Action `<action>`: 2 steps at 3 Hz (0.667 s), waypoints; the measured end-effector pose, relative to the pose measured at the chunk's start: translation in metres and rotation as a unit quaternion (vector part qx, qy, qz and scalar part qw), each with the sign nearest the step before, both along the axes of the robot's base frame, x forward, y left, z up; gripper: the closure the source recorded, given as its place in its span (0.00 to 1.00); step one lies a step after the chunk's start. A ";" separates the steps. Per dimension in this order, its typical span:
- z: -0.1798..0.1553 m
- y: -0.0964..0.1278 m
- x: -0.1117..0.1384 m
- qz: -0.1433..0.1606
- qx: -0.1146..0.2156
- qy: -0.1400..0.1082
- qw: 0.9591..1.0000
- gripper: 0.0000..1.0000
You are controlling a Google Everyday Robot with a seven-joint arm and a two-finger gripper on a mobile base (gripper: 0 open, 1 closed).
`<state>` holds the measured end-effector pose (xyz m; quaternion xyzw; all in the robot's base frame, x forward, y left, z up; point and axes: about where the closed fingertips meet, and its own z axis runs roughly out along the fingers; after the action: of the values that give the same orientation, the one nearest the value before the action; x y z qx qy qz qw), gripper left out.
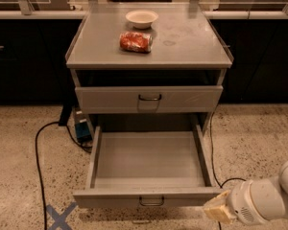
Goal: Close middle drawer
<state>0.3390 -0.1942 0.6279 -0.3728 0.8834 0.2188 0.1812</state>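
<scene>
The middle drawer (149, 162) is pulled far out of the grey cabinet, and its long flat tray is empty. Its low face panel (110, 199) carries a small dark wire handle (151, 201). My gripper (218, 208), tan-tipped on a white arm (264, 200), is at the bottom right. It sits just beside the right end of the drawer's face panel, at about the same height. I cannot tell whether it touches the panel.
Above is a drawer with a taller face panel (149, 98), slightly out. The cabinet top (192, 42) holds a white bowl (141, 18) and a red can (135, 41) on its side. Black cables (38, 157) and a blue X mark (60, 216) lie on the speckled floor.
</scene>
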 end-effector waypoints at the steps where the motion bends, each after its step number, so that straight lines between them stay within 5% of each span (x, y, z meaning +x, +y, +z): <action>1: -0.047 0.018 -0.014 0.004 0.036 0.019 0.999 1.00; 2: -0.081 0.045 -0.028 0.021 0.061 0.026 0.998 1.00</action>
<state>0.3113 -0.1493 0.5469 -0.3735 0.8648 0.2855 0.1764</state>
